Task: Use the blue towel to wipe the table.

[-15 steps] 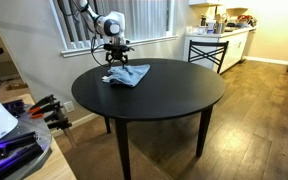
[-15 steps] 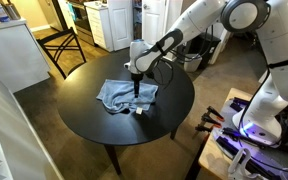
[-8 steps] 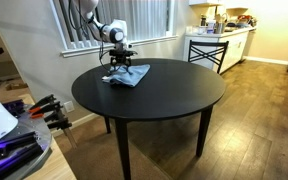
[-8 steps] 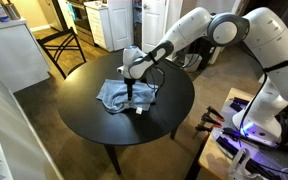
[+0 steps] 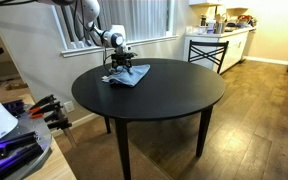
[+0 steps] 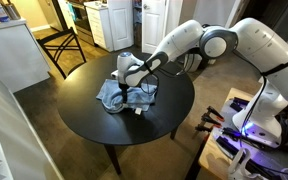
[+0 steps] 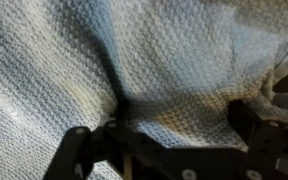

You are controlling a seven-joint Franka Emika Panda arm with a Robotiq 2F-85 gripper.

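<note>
The blue towel (image 5: 132, 75) lies crumpled on the round black table (image 5: 159, 102), near its far edge; it shows in both exterior views (image 6: 112, 97). My gripper (image 5: 119, 66) points down and presses onto the towel's top (image 6: 127, 86). In the wrist view the towel's weave (image 7: 144, 55) fills the picture. The two dark fingers (image 7: 164, 135) stand wide apart with the cloth bulging between them, so the gripper is open on the towel.
The table (image 6: 94, 128) is bare apart from the towel. A black chair (image 5: 208, 50) and a kitchen counter stand beyond the table. Tools with orange handles (image 5: 44, 106) lie on a bench beside it. A black chair (image 6: 69, 45) stands by a white cabinet.
My gripper has come down onto the towel. The arm has folded further over the table. The towel has bunched a little under the gripper.
</note>
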